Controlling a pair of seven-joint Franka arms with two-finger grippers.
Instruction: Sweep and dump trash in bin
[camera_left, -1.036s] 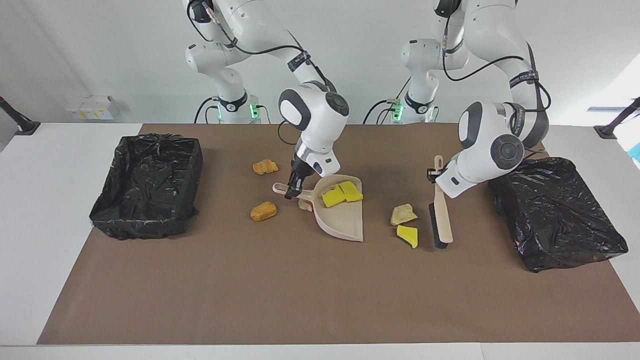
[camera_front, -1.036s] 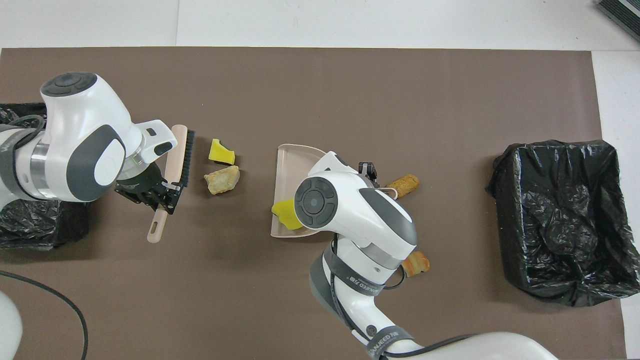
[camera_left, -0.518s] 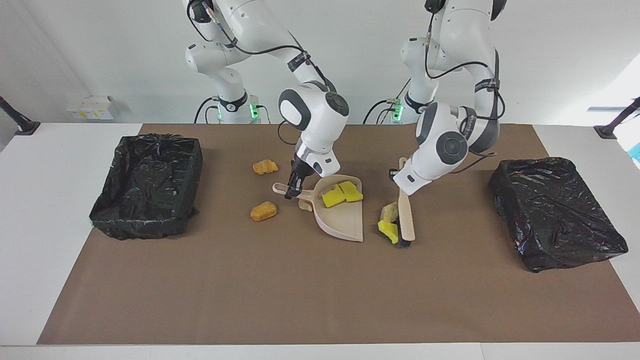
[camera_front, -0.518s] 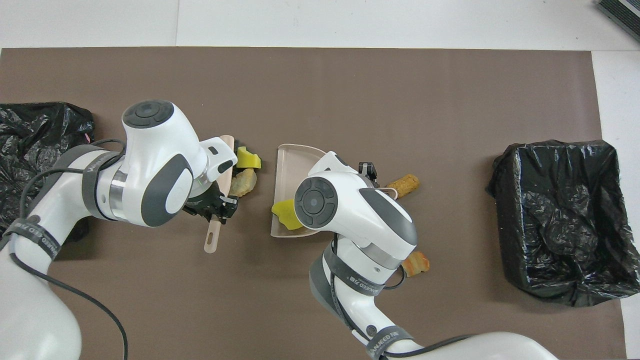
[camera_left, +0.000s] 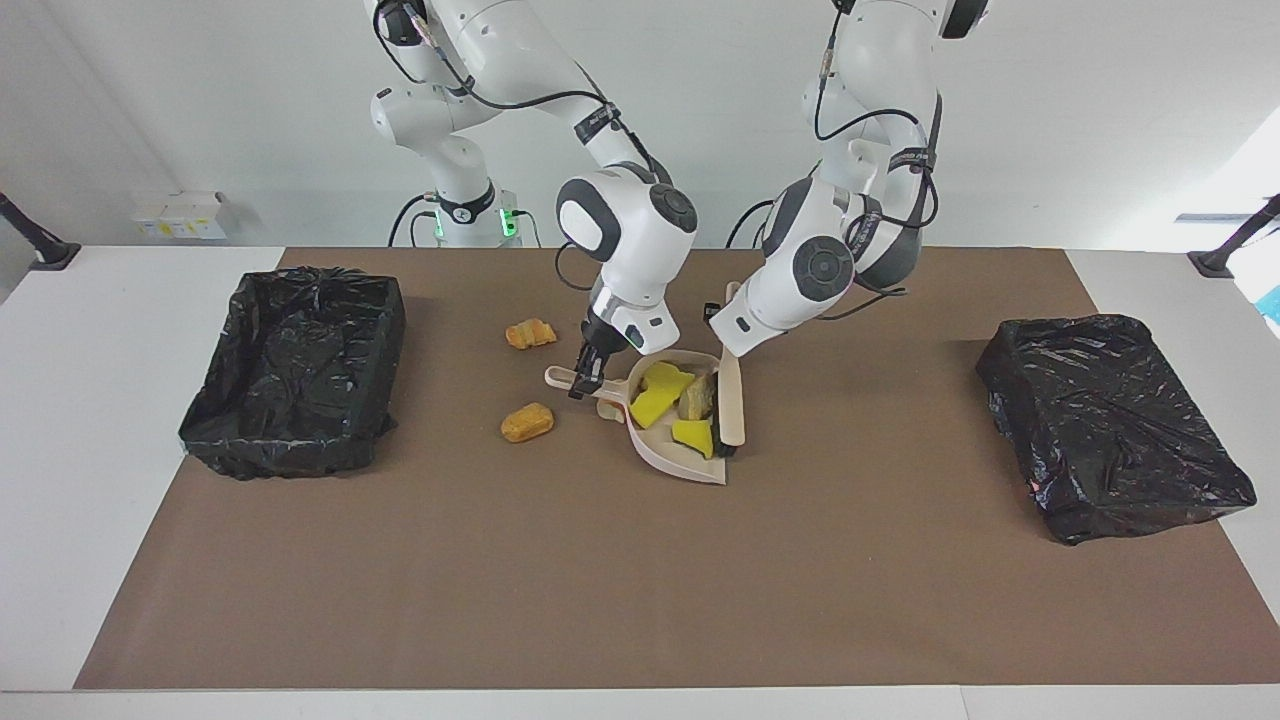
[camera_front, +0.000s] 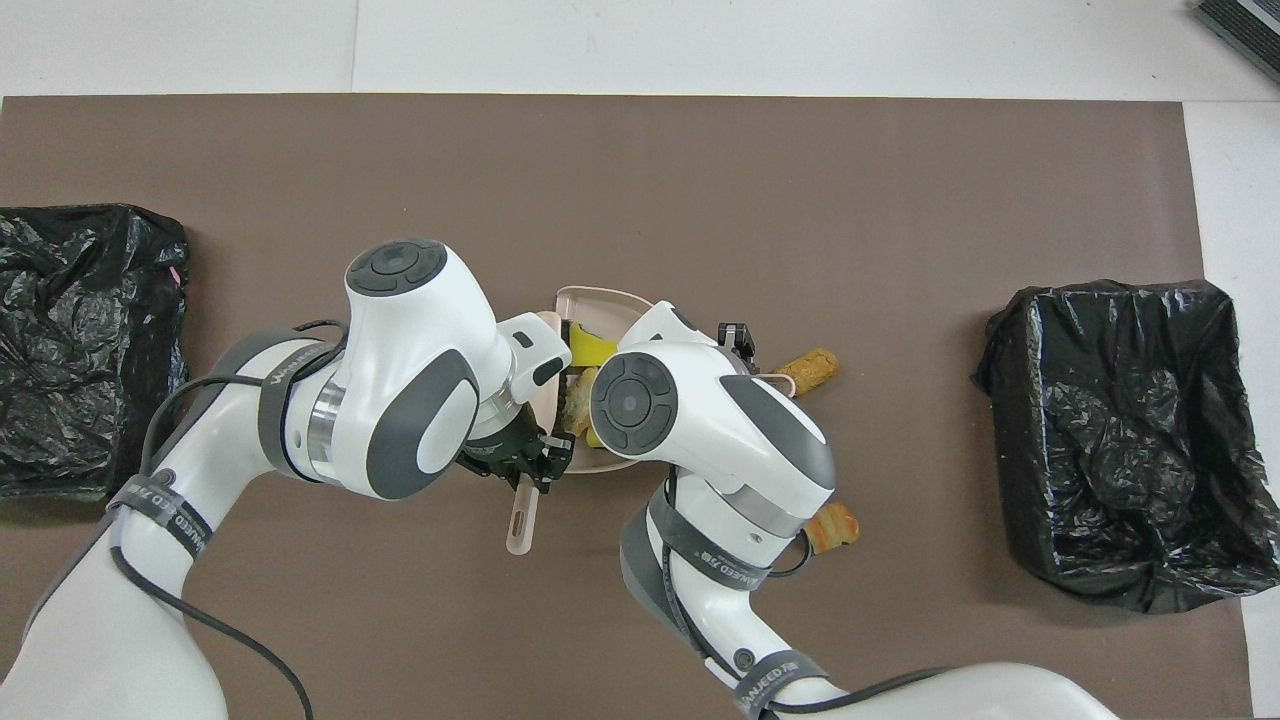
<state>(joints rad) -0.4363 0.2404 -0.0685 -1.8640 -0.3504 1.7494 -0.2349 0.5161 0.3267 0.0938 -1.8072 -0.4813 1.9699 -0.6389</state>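
I've got the left gripper (camera_left: 722, 300) clamped on the brush (camera_left: 731, 410) handle, bristles at the dustpan (camera_left: 690, 462) mouth, and the right gripper (camera_left: 588, 372) pinched on the dustpan handle, pan flat on the table (camera_left: 600, 580). In the pan: yellow wedges (camera_left: 655, 392) plus a tan lump (camera_left: 697, 399). Left to sweep: two orange lumps (camera_left: 527, 422) on the mat toward the right arm's end, one small piece by the handle; nothing in the open bin (camera_left: 300, 360), so roughly half swept, I'd judge.

No fully legible text on anything, arm bands' lettering only partly readable.
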